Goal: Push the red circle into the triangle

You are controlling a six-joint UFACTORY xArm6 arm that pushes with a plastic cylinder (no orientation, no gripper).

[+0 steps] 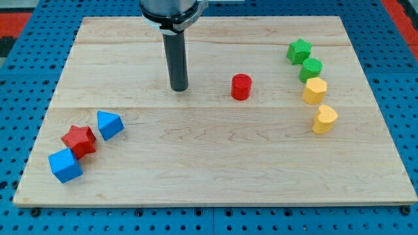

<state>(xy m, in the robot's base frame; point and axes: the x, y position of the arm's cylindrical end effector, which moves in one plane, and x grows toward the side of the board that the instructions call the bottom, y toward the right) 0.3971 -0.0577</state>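
Camera view, the only one supplied: we record a pale wooden board (215,156) lying on a blue perforated surface (19,72). Our rod comes down from the view's top, and my tip (179,89) rests on the board left of centre — it holds nothing and touches no block. The red circle (241,87), a short cylinder, stands near the tip on the view's right, at about the same level and apart from it. The blue triangle (110,125) sits well apart toward the view's lower left; just below and left of it lies a red star (80,140), the two close to touching, and a blue cube (64,165) sits against the star's lower left. On the view's right we note a column of four: a green star (299,51) at top, a green rounded block (311,69) against it, then a yellow hexagonal block (314,91), and a yellow heart (324,119) lowest, slightly separate.
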